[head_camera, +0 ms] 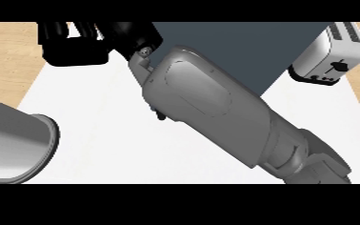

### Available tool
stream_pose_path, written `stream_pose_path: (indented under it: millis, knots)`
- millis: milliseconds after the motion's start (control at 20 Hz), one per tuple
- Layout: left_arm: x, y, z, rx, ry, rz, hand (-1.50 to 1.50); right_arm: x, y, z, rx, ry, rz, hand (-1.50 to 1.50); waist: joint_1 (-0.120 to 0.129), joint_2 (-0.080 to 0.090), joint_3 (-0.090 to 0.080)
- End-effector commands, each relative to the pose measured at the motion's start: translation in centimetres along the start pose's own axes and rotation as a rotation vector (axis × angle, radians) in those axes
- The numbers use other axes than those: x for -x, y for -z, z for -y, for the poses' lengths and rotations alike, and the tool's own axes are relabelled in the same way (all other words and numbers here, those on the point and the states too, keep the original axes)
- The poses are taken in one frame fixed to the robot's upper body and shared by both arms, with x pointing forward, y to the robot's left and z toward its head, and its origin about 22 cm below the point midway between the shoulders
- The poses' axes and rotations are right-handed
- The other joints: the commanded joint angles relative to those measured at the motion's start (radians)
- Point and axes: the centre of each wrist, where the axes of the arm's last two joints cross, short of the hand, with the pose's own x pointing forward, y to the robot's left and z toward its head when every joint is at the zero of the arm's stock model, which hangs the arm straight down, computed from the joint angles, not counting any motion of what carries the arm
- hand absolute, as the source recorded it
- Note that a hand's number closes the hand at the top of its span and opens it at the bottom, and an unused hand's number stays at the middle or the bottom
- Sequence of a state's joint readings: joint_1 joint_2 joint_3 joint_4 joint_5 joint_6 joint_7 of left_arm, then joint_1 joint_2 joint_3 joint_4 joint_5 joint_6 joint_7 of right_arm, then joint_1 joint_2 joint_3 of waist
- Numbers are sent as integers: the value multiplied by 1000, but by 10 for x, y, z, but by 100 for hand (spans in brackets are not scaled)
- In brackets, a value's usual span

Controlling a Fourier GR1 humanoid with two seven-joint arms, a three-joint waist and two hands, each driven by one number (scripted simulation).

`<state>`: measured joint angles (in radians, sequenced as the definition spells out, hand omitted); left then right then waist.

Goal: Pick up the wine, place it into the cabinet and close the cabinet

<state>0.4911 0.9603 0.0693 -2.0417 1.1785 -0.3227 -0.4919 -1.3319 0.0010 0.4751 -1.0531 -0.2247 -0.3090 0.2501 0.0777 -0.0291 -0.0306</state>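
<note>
The right hand (77, 40) reaches across the white desk (105, 138) beside the dark cabinet (246, 47); whether it is clenched cannot be told.

Right forearm (211, 109) slants up-left across view; right hand (77, 40) at top-left, fingers unclear.

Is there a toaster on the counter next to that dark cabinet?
Yes, a silver toaster stands at the upper right of the view, just right of the dark cabinet.

Right hand (77, 40) reaches up-left — past the cabinet (246, 47), toaster (325, 55) right.
</note>
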Motion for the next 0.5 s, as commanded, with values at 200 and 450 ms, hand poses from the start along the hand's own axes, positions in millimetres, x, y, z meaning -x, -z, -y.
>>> stream_pose_path:
  millis: [200,450]
  knots:
    - [-2,5,3,-23,17,20,150,83,-8,75,206,-84,-204,150,-48,64,30]
    - [-5,12,8,3,4,32,150,87,-6,68,202,-73,-180,150,-53,67,30]
